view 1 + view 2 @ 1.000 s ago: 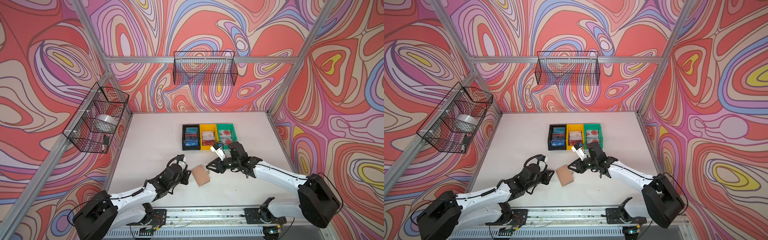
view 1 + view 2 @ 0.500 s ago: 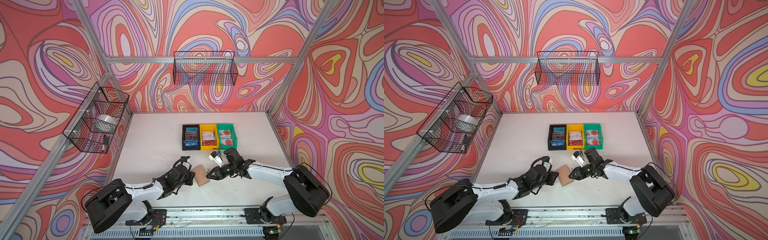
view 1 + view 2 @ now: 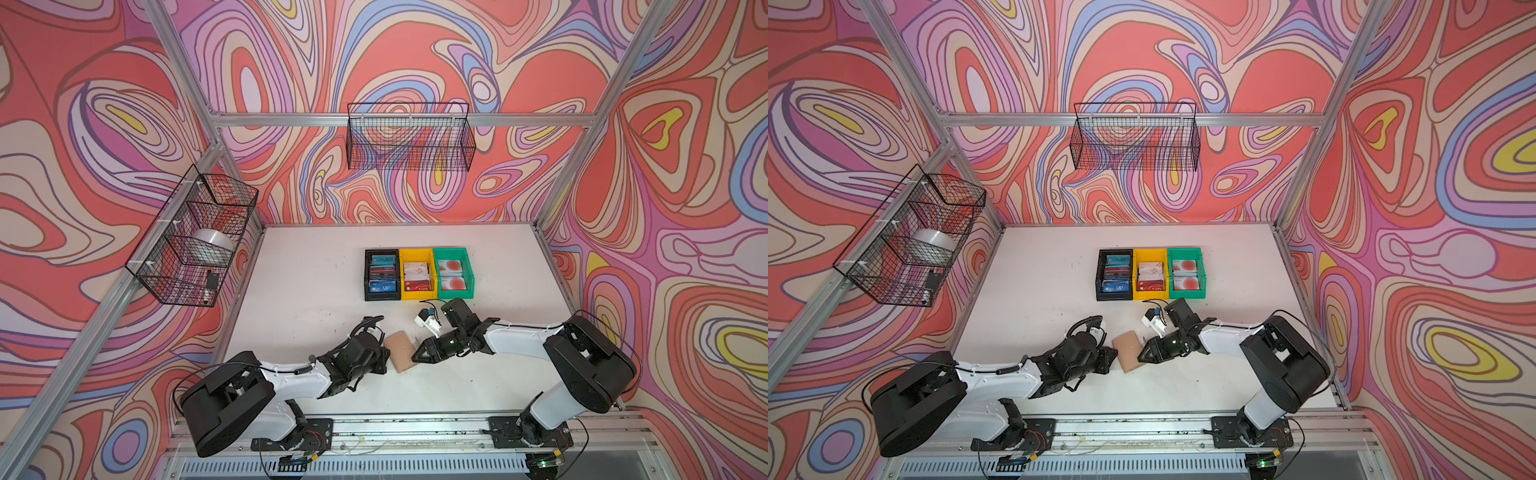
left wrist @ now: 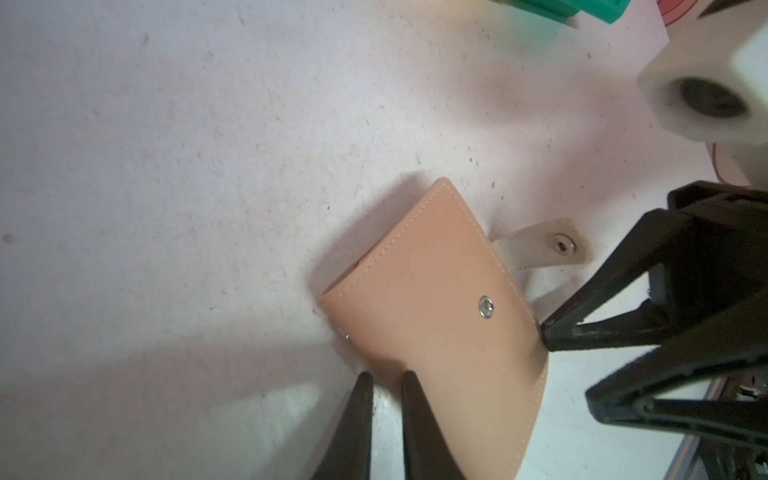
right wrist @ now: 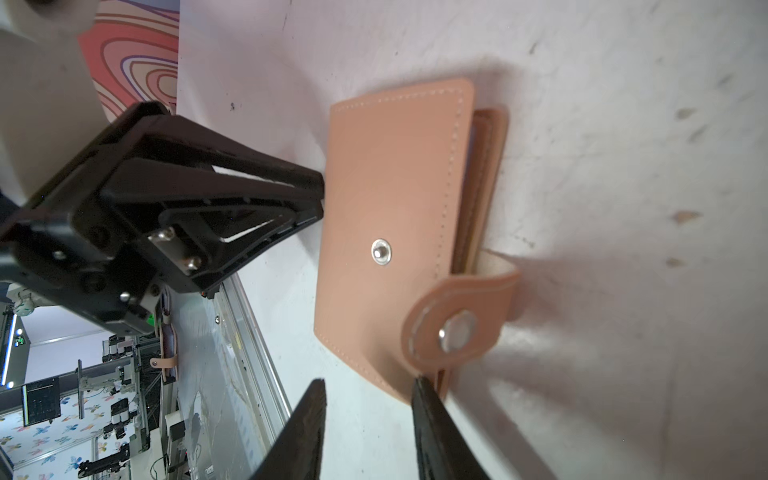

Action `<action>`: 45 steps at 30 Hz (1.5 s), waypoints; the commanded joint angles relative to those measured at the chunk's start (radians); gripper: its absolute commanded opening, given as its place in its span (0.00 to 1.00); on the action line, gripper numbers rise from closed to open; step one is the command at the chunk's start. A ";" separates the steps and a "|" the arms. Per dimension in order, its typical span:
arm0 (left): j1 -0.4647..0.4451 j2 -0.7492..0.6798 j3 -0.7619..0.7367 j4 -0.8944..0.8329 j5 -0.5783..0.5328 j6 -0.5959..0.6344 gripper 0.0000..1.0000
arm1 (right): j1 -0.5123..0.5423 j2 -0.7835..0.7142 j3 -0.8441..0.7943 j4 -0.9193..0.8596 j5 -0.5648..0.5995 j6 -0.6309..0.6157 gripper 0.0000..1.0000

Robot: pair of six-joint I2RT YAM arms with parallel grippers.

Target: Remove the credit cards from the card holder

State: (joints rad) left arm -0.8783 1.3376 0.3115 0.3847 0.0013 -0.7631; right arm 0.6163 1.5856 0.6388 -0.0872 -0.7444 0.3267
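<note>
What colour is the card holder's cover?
Card holder: tan with pale stitching, best in right wrist view.

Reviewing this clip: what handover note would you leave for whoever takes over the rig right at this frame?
Left tool: jaws nearly together, tips at the card holder's spine edge; a pinch cannot be confirmed.
Right tool: open, one fingertip at the holder's opening edge, beside the snap tab.
Things: the holder lies on the table between both tools, cover facing up. Some cards lie in the black bin, yellow bin and green bin behind it.
Done: tab unsnapped.
Left: lift the cover, pull out any cards; none visible inside.
</note>
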 commanded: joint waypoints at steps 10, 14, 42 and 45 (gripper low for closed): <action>-0.013 0.026 -0.020 0.002 -0.024 -0.012 0.16 | 0.005 -0.103 0.014 -0.084 0.103 -0.036 0.39; -0.014 0.066 -0.002 0.021 -0.013 -0.006 0.16 | 0.005 -0.078 0.019 -0.064 0.076 -0.034 0.39; -0.021 0.153 0.047 0.031 0.017 0.010 0.13 | 0.005 -0.045 0.031 -0.058 0.175 0.001 0.41; -0.021 0.168 0.047 0.047 0.025 0.002 0.13 | 0.005 -0.015 0.035 -0.050 0.155 0.006 0.41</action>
State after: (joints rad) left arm -0.8894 1.4662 0.3603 0.4828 0.0051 -0.7532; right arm 0.6167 1.5425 0.6559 -0.1501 -0.5701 0.3237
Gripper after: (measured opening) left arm 0.127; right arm 0.407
